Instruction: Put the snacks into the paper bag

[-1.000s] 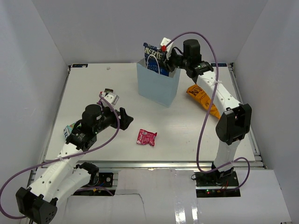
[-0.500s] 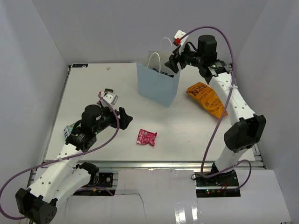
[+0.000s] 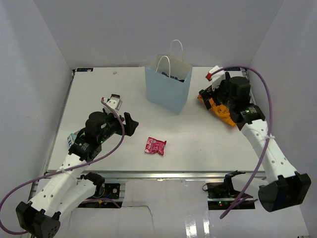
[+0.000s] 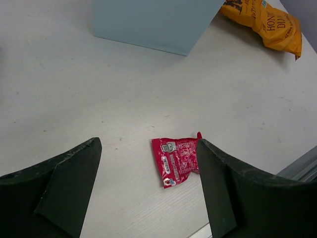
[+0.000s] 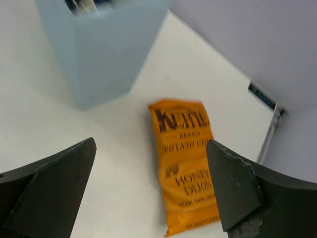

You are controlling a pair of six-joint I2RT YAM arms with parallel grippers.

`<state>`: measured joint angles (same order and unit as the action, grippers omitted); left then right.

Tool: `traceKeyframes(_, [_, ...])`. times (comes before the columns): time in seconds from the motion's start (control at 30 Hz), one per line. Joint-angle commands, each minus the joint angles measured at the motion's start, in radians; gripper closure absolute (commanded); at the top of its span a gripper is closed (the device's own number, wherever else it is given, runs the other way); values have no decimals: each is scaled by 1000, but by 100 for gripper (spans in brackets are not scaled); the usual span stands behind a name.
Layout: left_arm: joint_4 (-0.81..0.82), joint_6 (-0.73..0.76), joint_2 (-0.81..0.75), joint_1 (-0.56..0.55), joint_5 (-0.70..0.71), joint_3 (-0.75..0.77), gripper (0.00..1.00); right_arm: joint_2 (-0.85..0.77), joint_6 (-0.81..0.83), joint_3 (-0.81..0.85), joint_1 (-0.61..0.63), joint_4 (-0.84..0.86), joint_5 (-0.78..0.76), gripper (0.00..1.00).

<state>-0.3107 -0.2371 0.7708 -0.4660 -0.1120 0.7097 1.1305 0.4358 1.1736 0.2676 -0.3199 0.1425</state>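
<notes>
Orange chip bag [image 5: 188, 168] lies right of the paper bag [image 3: 167, 91], under your wide-open, empty right hand [image 5: 148, 148]. Your left hand [image 4: 147, 144], also wide and empty, faces the red packet [image 4: 177, 159].

You could read "BRAND", "POTATO CHI" and "HONEY DIJON" in dark letters on the orange chip bag [image 5: 188, 168] beside the paper bag [image 5: 104, 54]. The red packet [image 4: 177, 159] carried print too small to read.

Upright paper bag [image 3: 167, 91] — orange chip bag [image 3: 224, 117] at right, pink-red packet [image 3: 155, 146] nearer.
</notes>
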Motion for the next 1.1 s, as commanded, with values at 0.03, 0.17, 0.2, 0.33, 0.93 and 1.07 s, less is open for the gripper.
traceKeyframes(0.03, [2, -5, -18, 3, 2, -1, 12, 110, 47, -182, -2, 146, -443, 5])
traceKeyframes(0.17, [2, -4, -19, 3, 0, -1, 12, 250, 174, -262, -1, 289, -534, 8])
traceKeyframes(0.2, [1, -5, -22, 3, 2, -3, 12, 274, 191, -272, -2, 307, -538, 9])
traceKeyframes(0.33, [1, -4, -24, 4, 6, -4, 12, 383, 222, -252, -2, 381, -549, 9])
traceKeyframes(0.93, [1, -2, -4, 17, -3, -1, 12, 644, 234, -265, -2, 634, -666, 29])
traceKeyframes(1.07, [-1, -2, -2, 17, -5, -3, 12, 628, 228, -287, -11, 640, -661, 58])
